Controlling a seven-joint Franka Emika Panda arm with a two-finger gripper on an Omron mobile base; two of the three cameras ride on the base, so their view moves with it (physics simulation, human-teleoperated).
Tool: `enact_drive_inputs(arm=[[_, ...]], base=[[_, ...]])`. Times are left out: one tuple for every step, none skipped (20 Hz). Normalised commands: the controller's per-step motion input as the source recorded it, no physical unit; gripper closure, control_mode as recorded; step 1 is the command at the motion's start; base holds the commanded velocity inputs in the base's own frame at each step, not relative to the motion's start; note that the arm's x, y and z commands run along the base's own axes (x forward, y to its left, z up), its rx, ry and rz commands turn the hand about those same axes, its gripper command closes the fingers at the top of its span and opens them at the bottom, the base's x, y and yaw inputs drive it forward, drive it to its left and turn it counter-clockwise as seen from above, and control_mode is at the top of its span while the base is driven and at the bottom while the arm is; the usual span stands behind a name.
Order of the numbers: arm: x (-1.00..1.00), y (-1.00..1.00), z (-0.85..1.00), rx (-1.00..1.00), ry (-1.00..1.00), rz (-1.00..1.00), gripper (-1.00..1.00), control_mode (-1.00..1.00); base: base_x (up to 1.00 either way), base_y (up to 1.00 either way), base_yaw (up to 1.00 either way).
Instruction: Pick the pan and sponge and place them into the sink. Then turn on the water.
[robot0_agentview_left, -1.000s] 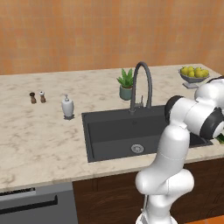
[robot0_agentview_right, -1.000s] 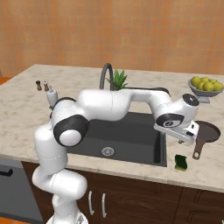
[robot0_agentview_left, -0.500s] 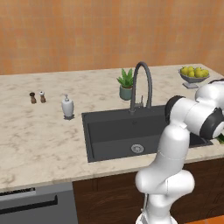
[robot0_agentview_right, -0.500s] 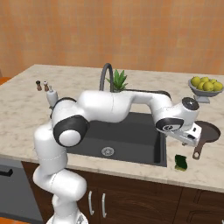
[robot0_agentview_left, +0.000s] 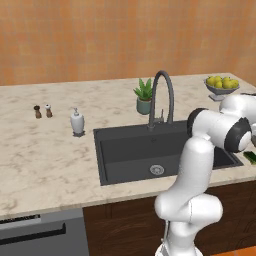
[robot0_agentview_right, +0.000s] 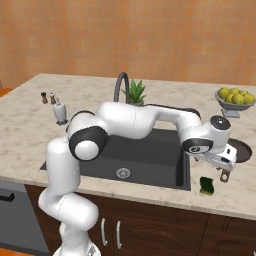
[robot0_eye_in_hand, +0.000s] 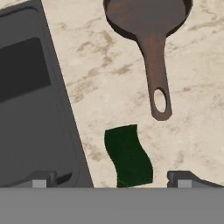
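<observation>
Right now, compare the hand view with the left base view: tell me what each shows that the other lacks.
Hand view: the pan with its handle pointing toward the camera, the whole sponge lying just short of the handle's end, apart from it, and the open gripper over the sponge.

Left base view: the tap, the drain, the potted plant, the fruit bowl, the soap dispenser and the two shakers.

Both: the sink, the marble counter, and the sponge, a sliver at the left base view's right edge.
</observation>
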Motion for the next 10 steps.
enact_drive_inputs(arm=[[-0.03,-0.52,-0.07,0.0,0.0,0.08,-1.0,-1.0],[0.0,-0.47,-0.11,0.0,0.0,0.07,-1.0,-1.0],[0.0,-0.45,-0.13,0.0,0.0,0.07,-1.0,-1.0],[0.0,-0.41,-0.08,0.0,0.0,0.07,-1.0,-1.0],[0.0,-0.34,-0.08,0.0,0.0,0.05,-1.0,-1.0],[0.0,-0.39,-0.11,0.0,0.0,0.07,-1.0,-1.0],[0.0,-0.24,-0.19,0.0,0.02,0.06,-1.0,-1.0],[0.0,-0.11,-0.2,0.0,0.01,0.07,-1.0,-1.0],[0.0,-0.07,-0.21,0.0,0.0,0.07,-1.0,-1.0],[0.0,-0.03,-0.24,0.0,0.0,0.06,-1.0,-1.0]], base=[[0.0,0.0,0.0],[0.0,0.0,0.0],[0.0,0.0,0.0],[0.0,0.0,0.0],[0.0,0.0,0.0],[0.0,0.0,0.0],[0.0,0.0,0.0],[0.0,0.0,0.0],[0.0,0.0,0.0],[0.0,0.0,0.0]])
